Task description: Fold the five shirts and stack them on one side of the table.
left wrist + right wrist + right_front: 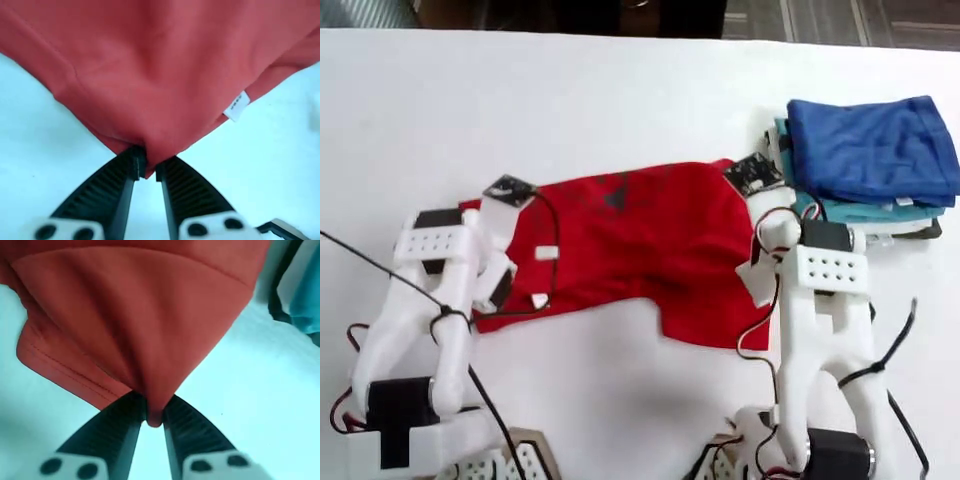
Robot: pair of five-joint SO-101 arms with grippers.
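Observation:
A red shirt (630,245) lies partly folded across the middle of the white table (620,90). My left gripper (149,167) is shut on a pinch of its cloth (165,75) at the shirt's left edge, seen from above as the left gripper (492,285). A white label (237,106) hangs from a hem nearby. My right gripper (154,415) is shut on a fold of the red shirt (140,325) at its right edge, seen from above as the right gripper (757,268). Folded shirts are stacked at the right, a blue one (870,150) on top of a teal one (865,210).
The stack sits just behind the right arm, with a dark garment edge (920,232) under it. The teal shirt (305,300) and a dark strip (280,285) lie close beyond the right gripper. Cables (485,400) trail from both arm bases at the front edge.

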